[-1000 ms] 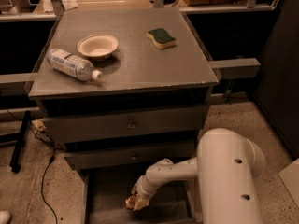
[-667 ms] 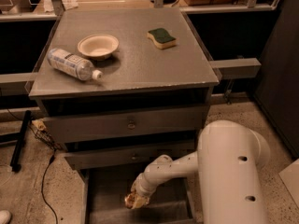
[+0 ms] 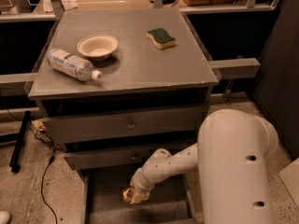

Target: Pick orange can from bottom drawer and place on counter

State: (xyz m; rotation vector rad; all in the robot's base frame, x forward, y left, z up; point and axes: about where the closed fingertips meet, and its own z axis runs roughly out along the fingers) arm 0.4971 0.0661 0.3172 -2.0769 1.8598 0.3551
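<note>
Reaching into the open bottom drawer [image 3: 106, 205], I am lifting the orange can [image 3: 127, 193] with the gripper, off the floor of the grey tray. The gripper has clamped on it. I am judging that a straight lift clear of the middle drawer [image 3: 103, 157] should come first, then a swing up to the counter [image 3: 140, 66], aiming for bare surface away from the bottle [image 3: 70, 64], bowl [image 3: 97, 45] and sponge [image 3: 161, 37].

Arm [image 3: 174, 160] angled down-left; gripper [image 3: 134, 195] low, bottom centre
</note>
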